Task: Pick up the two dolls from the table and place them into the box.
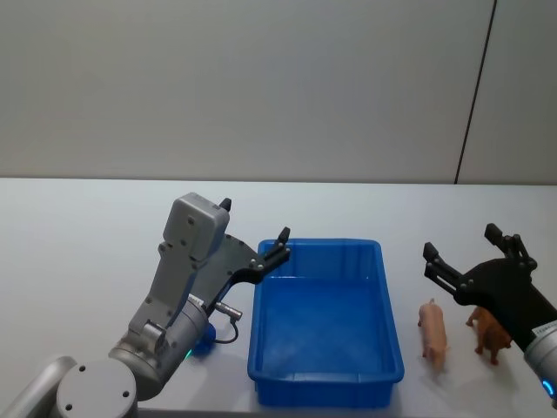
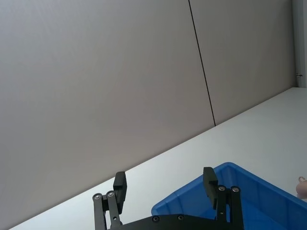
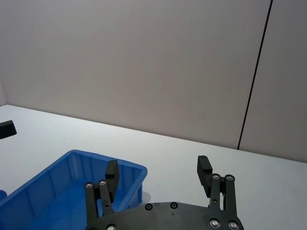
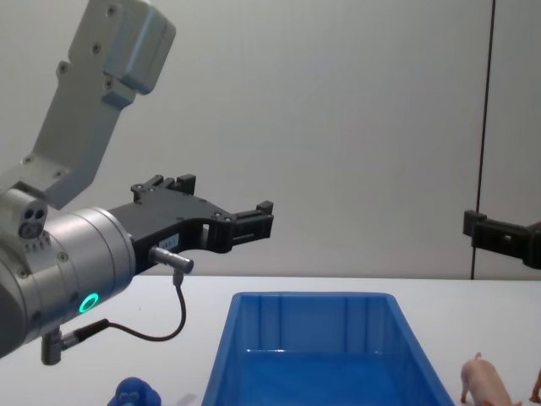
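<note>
Nearest, on the white table (image 1: 87, 261), just right of the blue box (image 1: 324, 246) at front centre: pink pig doll (image 1: 432, 331) and brown animal doll (image 1: 490, 335), standing side by side, not touching. Above and just behind them, right gripper (image 1: 460, 241), spread wide, empty. Over the box's far left corner, left gripper (image 1: 254, 219), likewise wide, holding nothing.

The left arm (image 1: 174, 292) is hiding most of a blue toy (image 1: 200, 340). The right gripper (image 1: 459, 241) is covering part of the brown animal (image 1: 493, 340). The chest view's edge is cutting off the pig's (image 4: 484, 383) head end.
</note>
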Available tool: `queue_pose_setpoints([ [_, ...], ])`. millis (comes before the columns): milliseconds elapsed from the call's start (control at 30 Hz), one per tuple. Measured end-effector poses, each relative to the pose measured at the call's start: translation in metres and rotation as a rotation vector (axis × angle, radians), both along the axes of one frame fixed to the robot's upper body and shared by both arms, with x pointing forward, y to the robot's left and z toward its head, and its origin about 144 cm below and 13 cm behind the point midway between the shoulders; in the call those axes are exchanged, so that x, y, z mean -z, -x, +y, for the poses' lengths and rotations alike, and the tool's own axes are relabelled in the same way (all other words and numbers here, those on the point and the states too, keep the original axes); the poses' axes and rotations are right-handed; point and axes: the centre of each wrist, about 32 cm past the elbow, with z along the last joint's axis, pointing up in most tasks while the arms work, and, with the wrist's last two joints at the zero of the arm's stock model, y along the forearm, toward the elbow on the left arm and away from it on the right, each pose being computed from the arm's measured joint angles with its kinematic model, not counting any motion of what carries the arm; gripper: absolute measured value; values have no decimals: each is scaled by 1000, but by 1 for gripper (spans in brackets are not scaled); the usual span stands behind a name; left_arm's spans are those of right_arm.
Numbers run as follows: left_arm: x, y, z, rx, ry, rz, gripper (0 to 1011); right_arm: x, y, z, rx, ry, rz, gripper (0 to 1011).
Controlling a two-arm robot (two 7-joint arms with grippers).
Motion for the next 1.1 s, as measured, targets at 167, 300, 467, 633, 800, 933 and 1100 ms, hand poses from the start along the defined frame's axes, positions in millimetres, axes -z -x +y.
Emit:
queue_pose_setpoints([
  [167, 0, 0, 0, 0, 0, 0, 1002, 0, -3, -2, 2, 2, 1, 1001],
  [300, 0, 0, 0, 0, 0, 0, 1002, -1, -7, -6, 3, 11, 10, 1001],
  [467, 0, 0, 0, 0, 0, 0, 1002, -2, -11, -12, 1, 28, 33, 1001],
  [633, 0, 0, 0, 0, 0, 0, 1002, -2, -14, -20, -10, 47, 62, 1001],
  [800, 0, 0, 0, 0, 0, 0, 1002, -2, -15, -29, -24, 72, 93, 1001],
  [933, 0, 0, 0, 0, 0, 0, 1002, -2, -14, -37, -37, 97, 123, 1001],
  [1100, 0, 0, 0, 0, 0, 0, 1002, -1, -11, -47, -46, 126, 155, 1001],
])
